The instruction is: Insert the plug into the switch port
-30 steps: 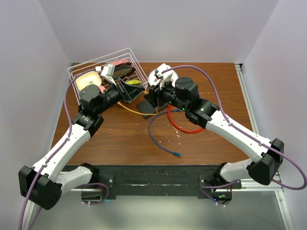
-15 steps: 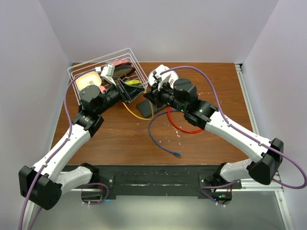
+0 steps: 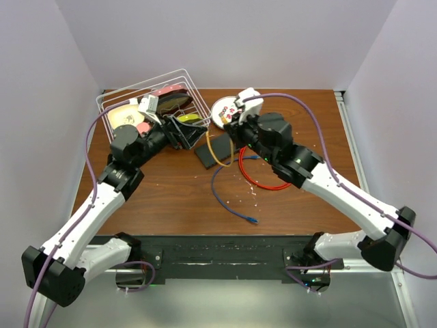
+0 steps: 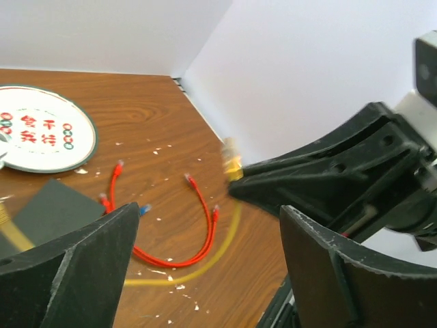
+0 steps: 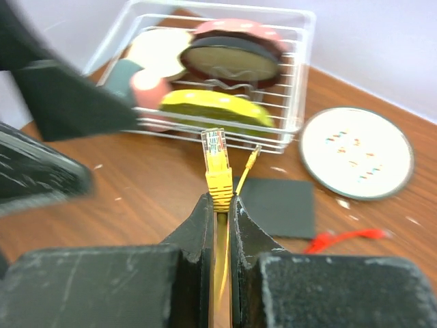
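My right gripper (image 5: 218,199) is shut on a yellow plug (image 5: 217,164), which sticks up from its fingertips with its clear tip free. The yellow cable (image 3: 211,147) hangs down across the switch (image 3: 216,149), a flat black box lying on the table (image 3: 171,198); its ports do not show. The cable's other plug (image 5: 252,158) dangles over the switch (image 5: 276,205). My left gripper (image 4: 208,217) stands open with nothing between its fingers, just left of the held plug (image 4: 232,165). In the top view the left gripper (image 3: 190,130) and right gripper (image 3: 231,127) face each other above the switch.
A white wire basket (image 3: 153,96) with dishes stands at the back left. A round patterned white plate (image 3: 225,109) lies behind the switch. A red cable (image 3: 263,179) and a blue cable (image 3: 229,199) lie on the table to the right and front. White crumbs dot the wood.
The right gripper closed on the yellow plug. The left gripper then opened, let go of it and drew back slightly. The right arm moved up and to the right with the plug.
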Tool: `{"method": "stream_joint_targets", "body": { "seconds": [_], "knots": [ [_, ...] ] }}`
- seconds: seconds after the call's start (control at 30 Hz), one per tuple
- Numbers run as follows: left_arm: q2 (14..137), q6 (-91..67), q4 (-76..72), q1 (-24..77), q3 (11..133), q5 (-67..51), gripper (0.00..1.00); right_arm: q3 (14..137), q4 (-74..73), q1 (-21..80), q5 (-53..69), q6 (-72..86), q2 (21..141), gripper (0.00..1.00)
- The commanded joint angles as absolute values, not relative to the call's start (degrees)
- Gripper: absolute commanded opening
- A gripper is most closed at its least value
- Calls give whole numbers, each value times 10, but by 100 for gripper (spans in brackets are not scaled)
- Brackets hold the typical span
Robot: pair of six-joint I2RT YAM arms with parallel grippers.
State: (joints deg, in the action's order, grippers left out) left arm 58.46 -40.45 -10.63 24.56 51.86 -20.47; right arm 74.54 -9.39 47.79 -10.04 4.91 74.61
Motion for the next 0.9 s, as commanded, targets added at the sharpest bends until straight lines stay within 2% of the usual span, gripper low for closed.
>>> {"method": "stream_joint_targets", "body": {
  "seconds": [0.0,0.13,0.33,0.57,0.87],
  "knots": [
    [559,-361,-69,248,541,-143,90,742,-114,455,-221,33,676,0],
    [571,-343,-52,247,540,-127,90,722,-121,419,-266,26,625,0],
    [628,-327,-69,247,530,-137,89,693,-147,417,-297,27,639,0],
    [709,-298,-72,247,515,-114,89,642,-108,410,-272,53,766,0],
    [778,-282,-108,247,473,-72,88,706,-29,366,-176,67,1003,0]
  ]
}}
